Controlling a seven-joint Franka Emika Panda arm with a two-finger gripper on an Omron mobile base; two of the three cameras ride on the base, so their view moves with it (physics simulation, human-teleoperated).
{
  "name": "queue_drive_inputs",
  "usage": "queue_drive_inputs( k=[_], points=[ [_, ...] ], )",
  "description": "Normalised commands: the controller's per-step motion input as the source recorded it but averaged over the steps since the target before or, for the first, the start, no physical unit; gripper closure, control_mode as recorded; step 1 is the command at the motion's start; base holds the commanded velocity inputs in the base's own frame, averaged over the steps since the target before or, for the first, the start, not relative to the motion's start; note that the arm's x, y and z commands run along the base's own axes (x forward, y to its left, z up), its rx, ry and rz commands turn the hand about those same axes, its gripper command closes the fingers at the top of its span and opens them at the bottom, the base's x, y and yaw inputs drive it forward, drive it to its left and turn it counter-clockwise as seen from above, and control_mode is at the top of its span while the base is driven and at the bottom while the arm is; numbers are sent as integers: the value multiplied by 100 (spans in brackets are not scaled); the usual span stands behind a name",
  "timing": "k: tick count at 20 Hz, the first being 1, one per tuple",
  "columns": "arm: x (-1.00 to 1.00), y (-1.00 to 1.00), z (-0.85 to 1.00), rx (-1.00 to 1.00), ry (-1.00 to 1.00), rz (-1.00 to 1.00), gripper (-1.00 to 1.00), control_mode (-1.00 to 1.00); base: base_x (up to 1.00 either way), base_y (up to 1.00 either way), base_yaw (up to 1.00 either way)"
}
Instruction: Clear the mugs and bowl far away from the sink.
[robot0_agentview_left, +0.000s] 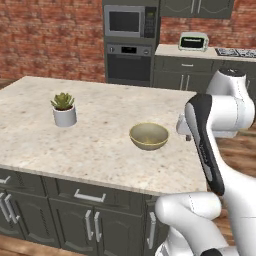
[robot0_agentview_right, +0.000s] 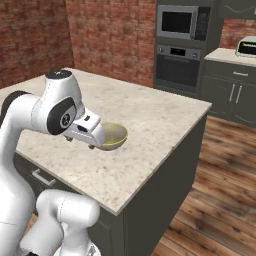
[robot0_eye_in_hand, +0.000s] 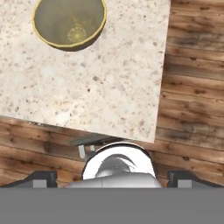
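Bowl (robot0_agentview_left: 149, 136) is seen upright on the speckled counter (robot0_agentview_left: 100, 130) of the island, toward the right end and nearer the front edge than the back. It is olive-yellow, wide and round, with a paler speckled inside and nothing else visibly in it. In the hand view the bowl (robot0_eye_in_hand: 70, 24) sits at the upper left, on the counter (robot0_eye_in_hand: 100, 83), whose corner and edge are seen against a wooden floor (robot0_eye_in_hand: 192, 87) beyond.

A white pot with a green plant (robot0_agentview_left: 64, 111) stands well apart from the bowl, toward the left side of the counter.

The gripper (robot0_eye_in_hand: 112, 179) is held above the counter's edge, looking down, and is well apart from the bowl. Its two dark fingertips (robot0_eye_in_hand: 41, 178) are seen far apart at the bottom corners of the hand view, so the jaws are spread wide, and nothing is held between them. In the right base view the white hand is seen in front of the bowl (robot0_agentview_right: 114, 136), partly covering its near rim.

Behind the island, a wall oven (robot0_agentview_left: 129, 62) with a microwave (robot0_agentview_left: 127, 21) above it is set against a brick wall, and a toaster (robot0_agentview_left: 193, 41) rests on the far counter beside a stovetop. Dark cabinet doors with silver handles are seen below the island top.
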Motion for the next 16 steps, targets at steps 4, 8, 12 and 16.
queue_drive_inputs(
  k=[4, 8, 12, 16],
  points=[
    [-64, 5, 5, 0, -14, 14, -100, -100, 0, 0, 0],
    [-14, 3, 5, -7, -5, 6, -100, -100, 0, 0, 0],
    [-16, 15, 11, -10, 0, 1, -100, -100, 0, 0, 0],
    [0, 0, 0, 0, 0, 0, -100, 100, -32, 93, 20]
  ],
)
